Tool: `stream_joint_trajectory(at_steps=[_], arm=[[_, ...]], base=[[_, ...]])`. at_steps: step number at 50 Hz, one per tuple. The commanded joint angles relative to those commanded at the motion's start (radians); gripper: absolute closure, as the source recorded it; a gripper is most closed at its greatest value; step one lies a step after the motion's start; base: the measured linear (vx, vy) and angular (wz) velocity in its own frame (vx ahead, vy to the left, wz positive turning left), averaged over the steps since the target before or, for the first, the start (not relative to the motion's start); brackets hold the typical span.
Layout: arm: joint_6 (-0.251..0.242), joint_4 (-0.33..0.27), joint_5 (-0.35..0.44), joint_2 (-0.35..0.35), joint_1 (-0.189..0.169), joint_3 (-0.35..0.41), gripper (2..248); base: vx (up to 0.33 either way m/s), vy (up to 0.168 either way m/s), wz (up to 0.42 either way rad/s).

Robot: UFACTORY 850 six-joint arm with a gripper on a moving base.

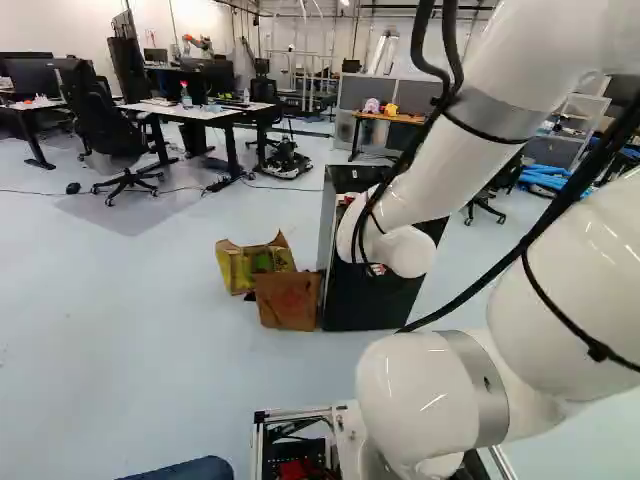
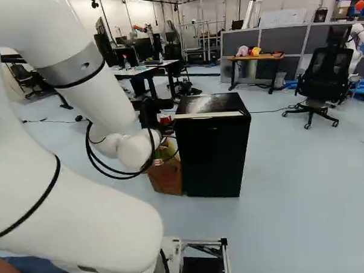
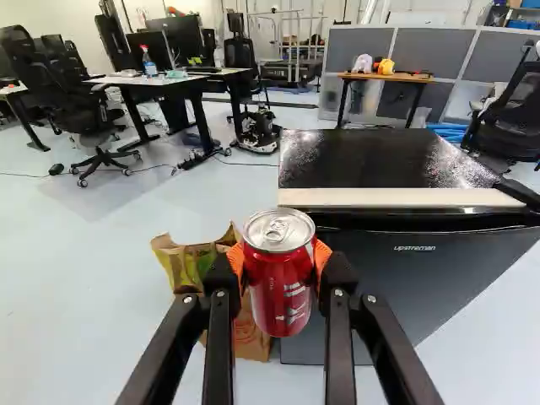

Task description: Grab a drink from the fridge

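Note:
In the right base view my gripper (image 2: 157,112) is partly hidden behind the arm's wrist, beside the fridge's upper corner. In the wrist view my gripper (image 3: 279,263) is shut on a red drink can (image 3: 279,287), its orange pads pressing both sides. The can stands upright between them, silver lid and tab showing. The black fridge (image 2: 214,153) stands just beyond and to one side of the can. Its dark front (image 3: 422,278) shows below a pale strip along the top edge, and its door looks shut. Fridge contents cannot be seen.
A yellow bag (image 1: 240,265) and a brown paper bag (image 1: 288,302) stand on the floor against the fridge. Desks (image 1: 195,112) and an office chair (image 1: 100,125) are farther off. Behind the fridge are a wooden table (image 2: 255,58) and grey partitions. Another robot (image 2: 360,38) stands far right.

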Motion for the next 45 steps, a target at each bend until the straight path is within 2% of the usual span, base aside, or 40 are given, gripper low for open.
stream_joint_trajectory(at_steps=[22,45], arm=[[-0.007,0.006,-0.004,0.055,0.016,0.065,151],[-0.009,0.007,-0.005,0.066,0.019,0.077,151]], base=[[0.000,0.000,0.000],[0.000,0.000,0.000]])
